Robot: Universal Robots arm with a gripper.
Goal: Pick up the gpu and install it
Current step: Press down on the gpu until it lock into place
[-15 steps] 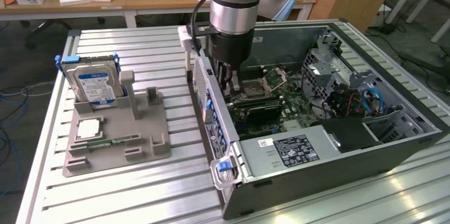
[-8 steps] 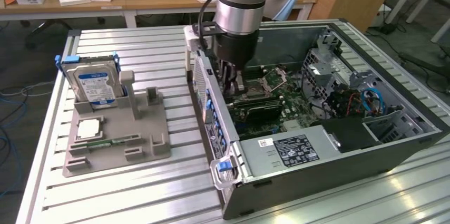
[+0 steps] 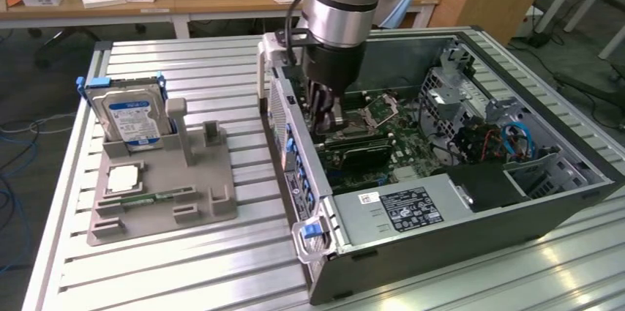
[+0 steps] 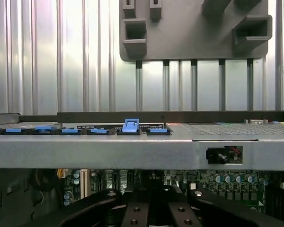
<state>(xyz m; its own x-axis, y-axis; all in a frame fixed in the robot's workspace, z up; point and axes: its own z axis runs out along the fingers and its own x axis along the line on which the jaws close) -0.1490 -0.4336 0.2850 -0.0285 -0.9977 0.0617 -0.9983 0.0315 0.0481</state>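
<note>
The gpu (image 3: 359,151), a thin dark card, stands on edge across the motherboard inside the open computer case (image 3: 508,212). My gripper (image 3: 327,122) reaches down into the case beside its rear wall, just over the card's end on that side. Its black fingers (image 4: 135,215) lie close together, so the gripper (image 4: 152,213) is shut. Whether the fingertips touch the card I cannot tell. The wrist view looks over the case's grey rear wall (image 4: 132,151) with its blue latch (image 4: 130,126).
On the exterior view's left, a grey holder (image 3: 161,201) carries a silver hard drive (image 3: 132,117), a square chip (image 3: 125,178) and a green memory stick (image 3: 156,197); its two upright posts hold nothing. The power supply (image 3: 405,208) and drive cage (image 3: 459,99) crowd the case.
</note>
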